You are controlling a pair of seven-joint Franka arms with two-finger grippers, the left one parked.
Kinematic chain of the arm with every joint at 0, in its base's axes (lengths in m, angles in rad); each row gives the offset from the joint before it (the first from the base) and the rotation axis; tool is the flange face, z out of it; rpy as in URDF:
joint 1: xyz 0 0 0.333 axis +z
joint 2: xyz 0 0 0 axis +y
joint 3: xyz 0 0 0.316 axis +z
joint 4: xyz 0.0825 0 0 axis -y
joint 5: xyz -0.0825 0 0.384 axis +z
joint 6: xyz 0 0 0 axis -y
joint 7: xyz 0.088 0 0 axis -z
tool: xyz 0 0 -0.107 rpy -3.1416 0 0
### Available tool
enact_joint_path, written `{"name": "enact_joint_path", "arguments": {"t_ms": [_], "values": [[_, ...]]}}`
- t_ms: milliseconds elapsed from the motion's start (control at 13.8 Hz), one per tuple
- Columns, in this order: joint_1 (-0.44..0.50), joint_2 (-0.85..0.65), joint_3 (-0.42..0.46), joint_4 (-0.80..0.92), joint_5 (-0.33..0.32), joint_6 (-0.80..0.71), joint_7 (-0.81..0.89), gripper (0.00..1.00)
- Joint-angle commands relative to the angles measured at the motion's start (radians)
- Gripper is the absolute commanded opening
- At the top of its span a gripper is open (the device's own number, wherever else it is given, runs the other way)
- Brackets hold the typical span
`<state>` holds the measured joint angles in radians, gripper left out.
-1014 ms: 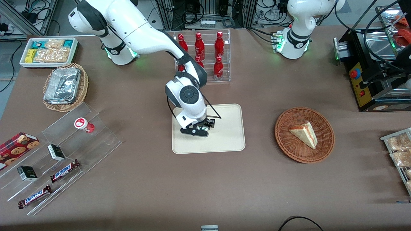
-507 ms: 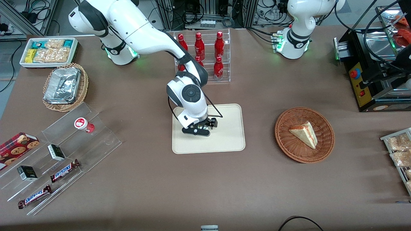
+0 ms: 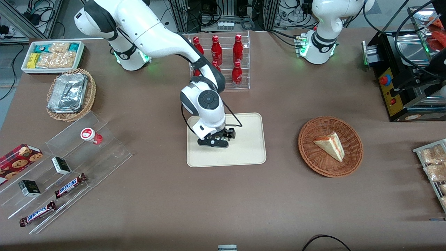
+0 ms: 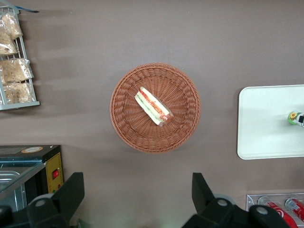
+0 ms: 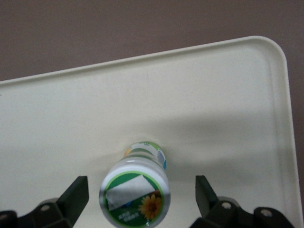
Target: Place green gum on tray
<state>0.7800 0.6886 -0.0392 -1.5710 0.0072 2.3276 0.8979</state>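
The green gum [image 5: 134,198] stands upright on the cream tray [image 5: 213,109], its white lid with a green mark facing my wrist camera. My right gripper [image 5: 140,189] is open just above it, one finger [image 5: 76,194] on each side of the lid, both apart from it. In the front view the gripper [image 3: 215,141] hovers over the middle of the tray [image 3: 249,146] and hides most of the gum. The left wrist view shows the gum [image 4: 295,118] standing on the tray [image 4: 266,123].
The red gum [image 3: 90,135] sits on a clear stepped stand [image 3: 69,164] with candy bars toward the working arm's end. A wicker basket [image 3: 352,139] holding a sandwich lies toward the parked arm's end. A rack of red bottles [image 3: 223,62] stands farther from the camera than the tray.
My gripper has drawn up slightly from the tray, fingers apart. The green gum stays standing on the tray.
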Motion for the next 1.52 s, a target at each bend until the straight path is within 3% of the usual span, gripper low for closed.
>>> {"name": "enact_joint_path", "arguments": {"t_ms": [0, 362, 942, 1304, 1449], "values": [[-0.011, -0.061, -0.002, 0.003, -0.016, -0.086, -0.023, 1.0], [-0.016, -0.188, -0.007, 0.003, -0.015, -0.275, -0.075, 1.0], [-0.08, -0.245, -0.007, 0.002, -0.016, -0.368, -0.129, 1.0], [-0.182, -0.316, -0.002, -0.01, -0.006, -0.464, -0.234, 1.0], [-0.272, -0.354, 0.033, -0.029, 0.002, -0.494, -0.25, 1.0]]}}
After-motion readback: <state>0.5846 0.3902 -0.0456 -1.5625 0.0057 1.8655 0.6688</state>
